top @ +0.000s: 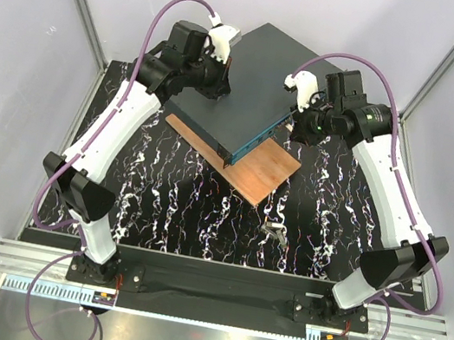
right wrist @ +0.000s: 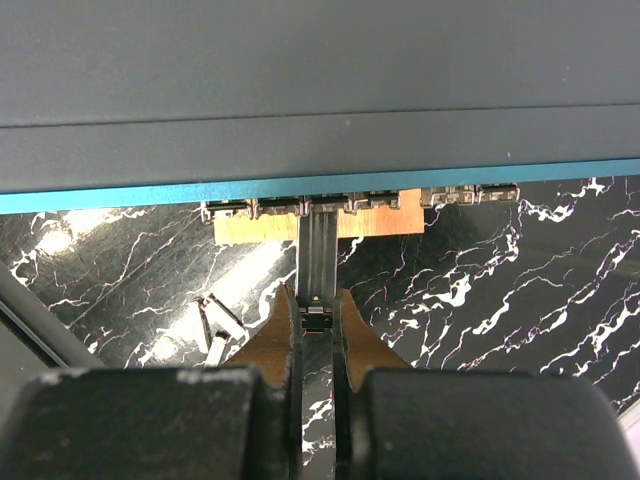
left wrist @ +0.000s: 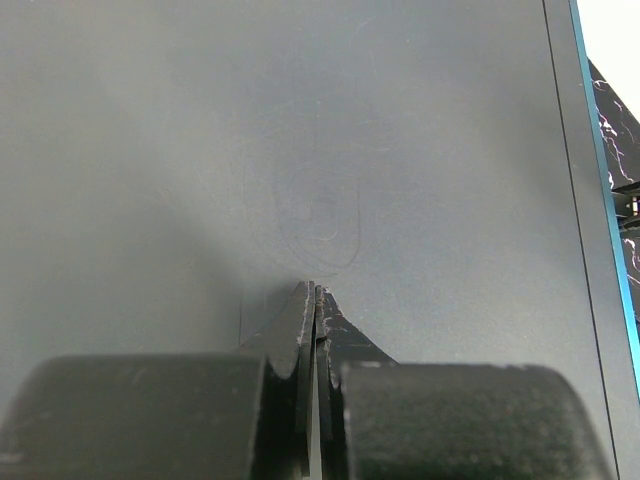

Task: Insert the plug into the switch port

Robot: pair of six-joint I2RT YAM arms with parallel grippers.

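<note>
I'm pinching the plug (right wrist: 317, 250) in the right gripper (right wrist: 317, 300), seemingly partway into a port (right wrist: 318, 206) of the switch (right wrist: 300, 90); left gripper (left wrist: 314, 295) pressed together.

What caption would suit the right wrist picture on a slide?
Right gripper pinches the plug, its tip at the port row of the switch.

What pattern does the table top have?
The table is black with white marbled veins, clearest in the top view.
</note>
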